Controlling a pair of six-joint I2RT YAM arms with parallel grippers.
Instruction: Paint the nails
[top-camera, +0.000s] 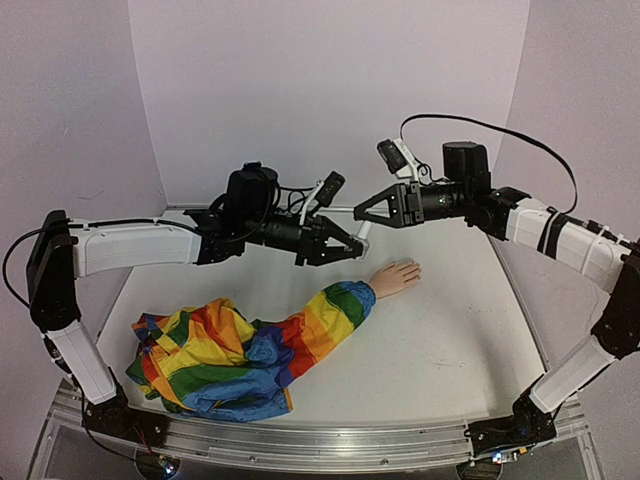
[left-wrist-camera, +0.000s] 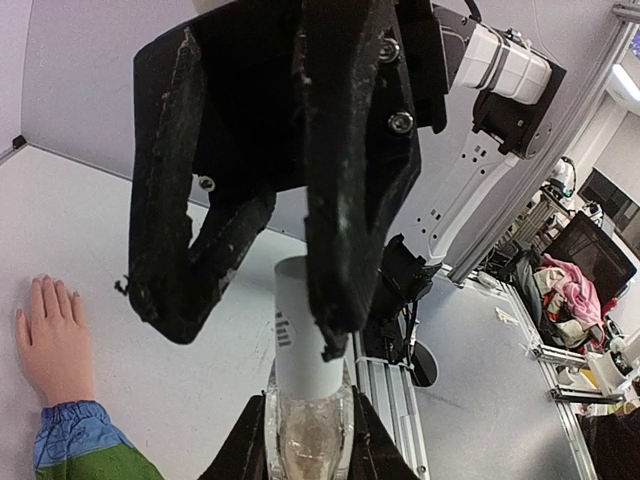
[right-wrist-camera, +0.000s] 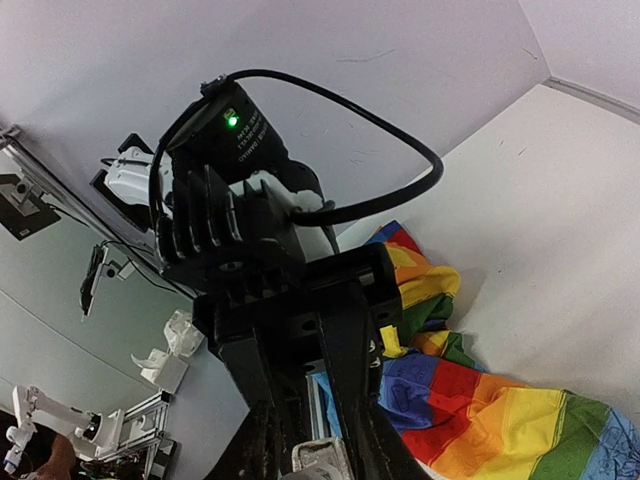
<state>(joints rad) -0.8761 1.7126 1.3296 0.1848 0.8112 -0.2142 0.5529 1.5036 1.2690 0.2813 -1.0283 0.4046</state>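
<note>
The pale mannequin hand (top-camera: 396, 276) lies flat on the table at the end of the rainbow sleeve (top-camera: 320, 320); its tiny nails (left-wrist-camera: 42, 286) show in the left wrist view. My left gripper (top-camera: 349, 247) is held in the air and shut on a small clear polish bottle (left-wrist-camera: 308, 440) with a white cap (left-wrist-camera: 300, 330). My right gripper (top-camera: 360, 214) meets it from the right. Its jaws stand spread around the cap, one finger (left-wrist-camera: 345, 250) against it and the other (left-wrist-camera: 165, 270) apart. Both grippers are well above and left of the hand.
The rest of the rainbow garment (top-camera: 200, 355) is bunched at the near left of the table. An aluminium rail (top-camera: 330, 442) runs along the near edge. Pale walls close the back and both sides.
</note>
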